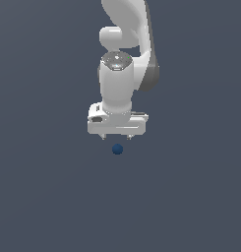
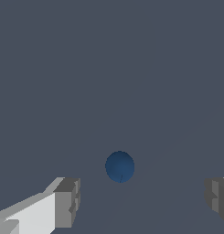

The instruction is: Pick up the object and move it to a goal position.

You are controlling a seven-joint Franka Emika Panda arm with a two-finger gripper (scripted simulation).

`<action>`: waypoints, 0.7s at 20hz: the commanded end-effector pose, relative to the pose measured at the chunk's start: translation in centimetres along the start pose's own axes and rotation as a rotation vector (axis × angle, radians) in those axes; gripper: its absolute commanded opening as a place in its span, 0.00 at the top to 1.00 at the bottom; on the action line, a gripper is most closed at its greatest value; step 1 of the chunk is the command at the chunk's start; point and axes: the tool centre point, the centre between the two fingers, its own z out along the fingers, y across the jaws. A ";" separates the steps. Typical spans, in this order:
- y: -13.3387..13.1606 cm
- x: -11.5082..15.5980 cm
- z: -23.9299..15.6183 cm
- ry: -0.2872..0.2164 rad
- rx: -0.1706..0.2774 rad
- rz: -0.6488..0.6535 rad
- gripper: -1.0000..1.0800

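One dark blue ball on plain grey surface | pincer spread wide, holding nothing, above ball, apart | wrist view: ball between the two fingers, touching neither

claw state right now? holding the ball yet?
Claw: open, holding nothing. The fingers stand wide apart, and the dark blue ball sits untouched between and beyond them.

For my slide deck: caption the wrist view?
Open gripper fingers flank a small dark blue ball on a plain grey floor.
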 end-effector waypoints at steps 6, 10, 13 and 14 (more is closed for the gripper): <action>-0.1 -2.3 6.1 -0.043 0.013 -0.050 0.04; -0.2 -3.6 9.0 -0.064 0.020 -0.075 0.04; -0.2 -4.3 10.2 -0.073 0.024 -0.086 0.04; -0.2 -4.4 10.4 -0.074 0.025 -0.087 0.04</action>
